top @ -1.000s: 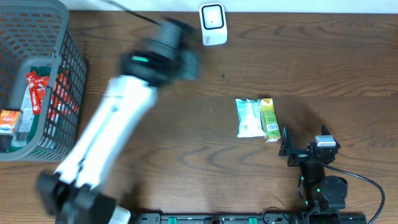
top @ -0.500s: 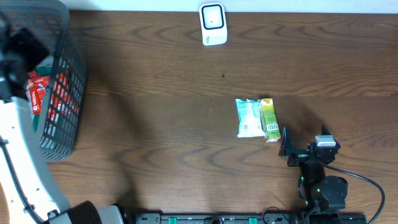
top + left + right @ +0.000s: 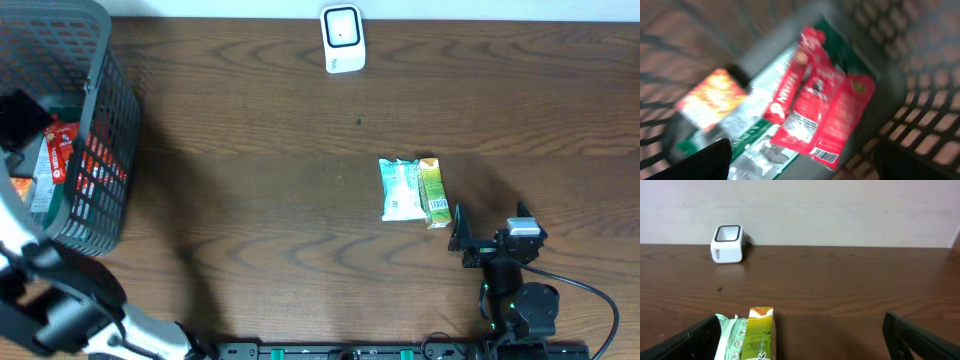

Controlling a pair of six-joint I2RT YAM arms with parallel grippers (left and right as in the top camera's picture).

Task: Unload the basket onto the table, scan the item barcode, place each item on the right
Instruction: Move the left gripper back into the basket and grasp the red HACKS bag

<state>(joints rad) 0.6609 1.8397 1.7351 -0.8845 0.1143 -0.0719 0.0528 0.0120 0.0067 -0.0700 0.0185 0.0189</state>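
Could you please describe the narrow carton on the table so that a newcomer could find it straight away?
On the wooden table, look right of centre, where two small packs lie side by side. The carton is the narrow yellow-green one on the right; its neighbour, the soft packet, is wider and pale mint.

1 scanner (image 3: 342, 38), 1 plastic basket (image 3: 112, 150), 1 white pouch (image 3: 402, 190), 1 green carton (image 3: 433, 193)

- Red packet (image 3: 825, 100), white lettering, ahead of the left jaws.
- Orange packet (image 3: 712, 97) beside it.
- Pale green pouch (image 3: 730, 340) and yellow-green carton (image 3: 757, 335), ahead of the right jaws.
- White scanner (image 3: 728, 243).
- Brown wood-grain table (image 3: 850, 290).
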